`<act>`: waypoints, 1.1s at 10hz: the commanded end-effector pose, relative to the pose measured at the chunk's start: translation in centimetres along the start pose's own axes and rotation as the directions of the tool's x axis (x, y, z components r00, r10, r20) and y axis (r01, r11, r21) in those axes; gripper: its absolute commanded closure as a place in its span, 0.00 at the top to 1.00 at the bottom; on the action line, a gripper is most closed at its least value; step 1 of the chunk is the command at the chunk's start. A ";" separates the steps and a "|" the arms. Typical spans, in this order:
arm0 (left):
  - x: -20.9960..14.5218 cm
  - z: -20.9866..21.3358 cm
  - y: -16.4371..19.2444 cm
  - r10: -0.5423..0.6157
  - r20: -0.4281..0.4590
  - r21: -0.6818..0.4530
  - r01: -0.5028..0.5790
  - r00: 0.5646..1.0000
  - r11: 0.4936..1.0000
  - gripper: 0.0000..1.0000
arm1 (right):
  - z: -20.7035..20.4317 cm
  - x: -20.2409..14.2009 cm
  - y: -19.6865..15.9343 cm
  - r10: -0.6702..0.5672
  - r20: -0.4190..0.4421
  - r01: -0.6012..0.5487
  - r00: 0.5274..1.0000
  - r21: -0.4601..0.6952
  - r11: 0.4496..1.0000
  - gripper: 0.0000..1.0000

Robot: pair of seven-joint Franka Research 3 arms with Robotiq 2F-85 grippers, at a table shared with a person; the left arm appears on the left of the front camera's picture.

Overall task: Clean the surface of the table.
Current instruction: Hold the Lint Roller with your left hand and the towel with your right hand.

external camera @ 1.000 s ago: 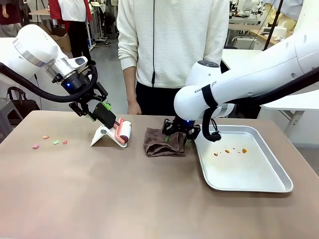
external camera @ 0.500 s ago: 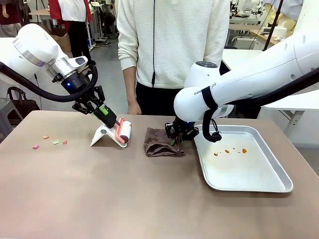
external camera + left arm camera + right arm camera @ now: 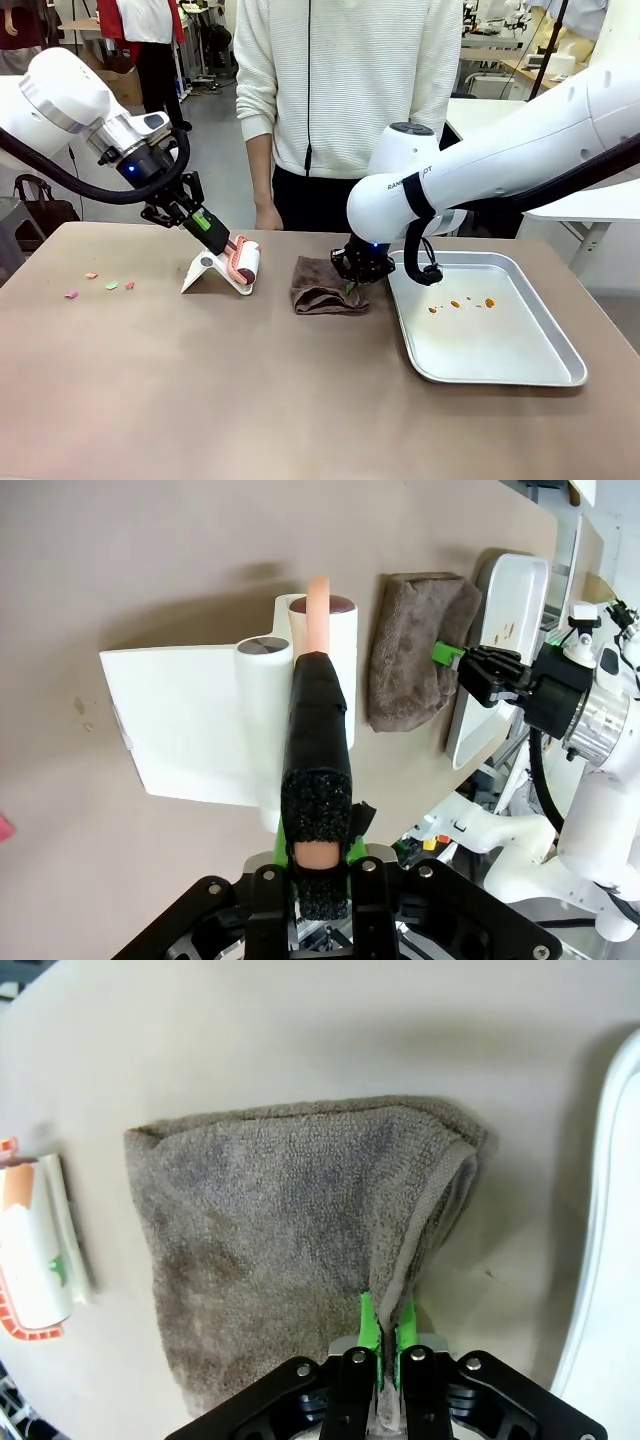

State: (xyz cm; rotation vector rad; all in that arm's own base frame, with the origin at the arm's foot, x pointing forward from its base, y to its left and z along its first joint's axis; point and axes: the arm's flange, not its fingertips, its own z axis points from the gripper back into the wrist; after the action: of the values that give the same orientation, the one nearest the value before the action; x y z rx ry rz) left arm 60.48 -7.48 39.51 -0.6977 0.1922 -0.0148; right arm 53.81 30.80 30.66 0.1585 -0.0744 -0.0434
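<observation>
The table (image 3: 200,400), a wide, matte brownish-taupe top spanning the foreground, looks rigid and smooth; we judge it is wiped, not grasped. Our left gripper (image 3: 207,224) is clamped on the handle of the lint roller (image 3: 243,262), our right gripper (image 3: 352,283) pinches an edge of the brown cloth (image 3: 320,295), and small coloured scraps (image 3: 108,285) lie near the table's left end.

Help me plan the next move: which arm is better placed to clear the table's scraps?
Left, probably: the left gripper holds the roller, nearer the scraps; the right gripper pinches the cloth, farther off.
</observation>
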 end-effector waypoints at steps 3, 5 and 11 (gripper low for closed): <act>-0.3 1.2 0.7 -0.032 0.017 -0.001 0.032 0.999 0.999 0.00 | -1.1 0.4 0.7 -0.027 -0.008 0.026 1.000 -0.024 0.999 0.00; -0.9 1.7 0.3 -0.095 0.026 -0.070 0.096 0.995 0.993 0.00 | -0.8 0.7 0.1 -0.040 -0.006 0.040 0.999 -0.010 0.999 0.00; -0.6 1.3 0.8 -0.188 -0.029 -0.188 0.179 0.982 0.966 0.00 | -0.9 0.9 -0.5 -0.059 -0.002 0.059 0.998 0.023 0.998 0.00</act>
State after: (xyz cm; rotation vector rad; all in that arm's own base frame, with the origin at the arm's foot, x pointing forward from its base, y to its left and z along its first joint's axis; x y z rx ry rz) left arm 59.85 -5.40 40.03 -0.8384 0.1647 -0.1581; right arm 54.23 30.40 30.61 0.1687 -0.0609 -0.0697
